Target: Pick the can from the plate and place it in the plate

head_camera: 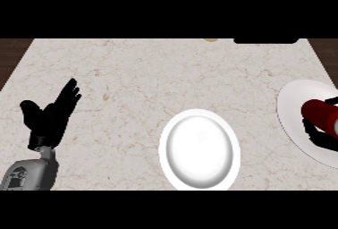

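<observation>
Nearest me sits the empty white plate (198, 152), which I take to be the target. My left robot hand (49, 118) rests at the left of the surface (132, 80), fingers spread and upright, holding nothing. Slightly beyond, at the right edge, the red can (320, 112) lies slantwise over the other white plate (293, 100), with my right robot hand (317, 136) curled round it. I expect it to be light, rigid, smooth-walled and apt to roll, so holding it across the mid-body seems best.
</observation>
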